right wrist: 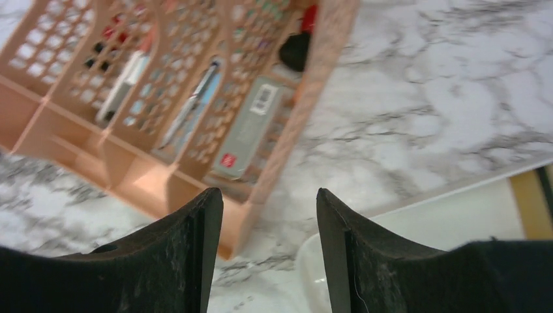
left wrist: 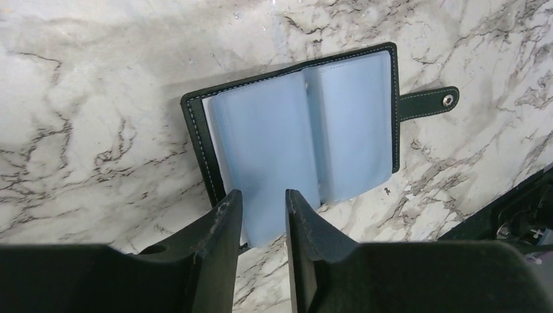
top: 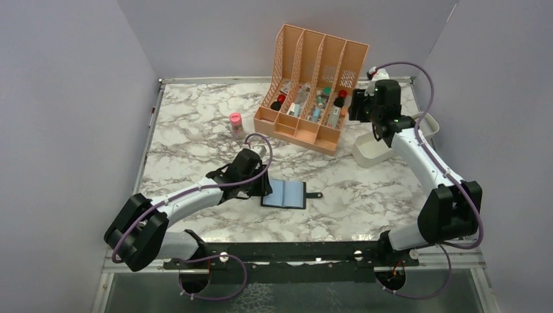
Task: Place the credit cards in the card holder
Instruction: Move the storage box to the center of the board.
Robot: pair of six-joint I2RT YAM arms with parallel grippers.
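Observation:
The card holder (top: pixel 285 193) lies open on the marble, bluish inner faces up, strap tab to the right. In the left wrist view its black cover (left wrist: pixel 194 140) frames the blue sleeves (left wrist: pixel 274 150). My left gripper (top: pixel 264 186) is at its left edge, fingers a little apart (left wrist: pixel 261 195). The lower corner of a raised blue sleeve sits loosely between them, not pinched. My right gripper (top: pixel 360 109) is open and empty (right wrist: pixel 269 195), above the white tray (right wrist: pixel 456 222). A gold-tan flat strip (right wrist: pixel 525 202), perhaps a credit card, shows in the tray. No other cards show.
The orange slotted organiser (top: pixel 313 85) with pens and small items stands at the back, just left of my right gripper; it also shows in the right wrist view (right wrist: pixel 156 98). A small pink-capped bottle (top: pixel 235 122) stands left of it. The white tray (top: pixel 375 153) lies at the right.

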